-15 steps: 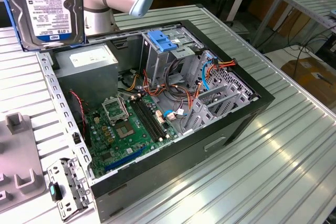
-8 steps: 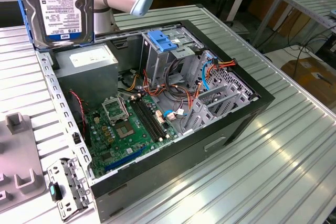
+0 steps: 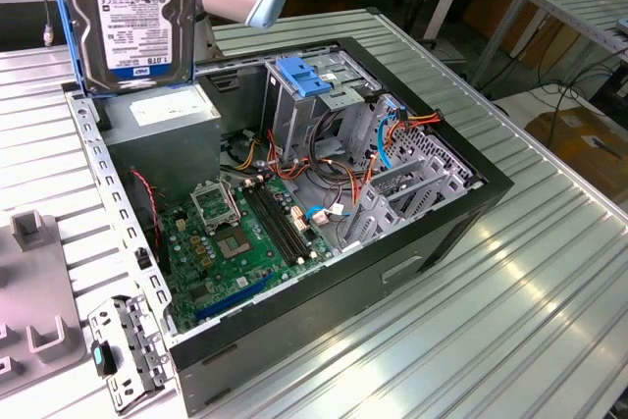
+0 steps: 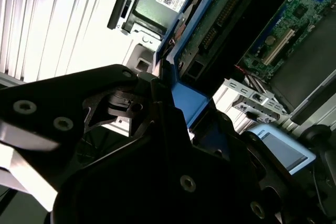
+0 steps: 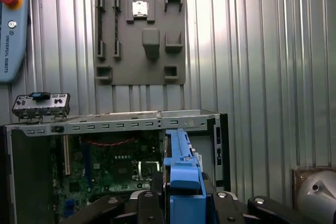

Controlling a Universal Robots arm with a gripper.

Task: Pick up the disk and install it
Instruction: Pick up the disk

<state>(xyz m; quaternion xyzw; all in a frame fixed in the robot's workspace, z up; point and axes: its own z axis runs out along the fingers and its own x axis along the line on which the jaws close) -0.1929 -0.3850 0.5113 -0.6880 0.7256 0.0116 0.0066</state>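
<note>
The disk (image 3: 128,22), dark grey with a white label and a blue band, hangs upright in the air at the exterior view's upper left, above the back corner of the open computer case (image 3: 461,213). Its blue side rails (image 3: 65,26) run down its edges. In the first wrist view my gripper (image 5: 181,190) is shut on the disk, whose blue rail (image 5: 180,153) stands up between the black fingers (image 5: 156,184). The second wrist view shows the disk's circuit-board underside (image 4: 220,19) past the gripper body (image 4: 157,177). The metal drive cage with a blue tab (image 3: 304,78) sits inside the case, to the exterior view's right of the disk.
A grey box with a white sticker (image 3: 162,125) lies in the case right below the disk. The green motherboard (image 3: 240,237) and orange and blue cables (image 3: 392,134) fill the case floor. A grey fixture plate (image 3: 39,326) and a small metal bracket (image 3: 123,350) lie on the ribbed table outside the case.
</note>
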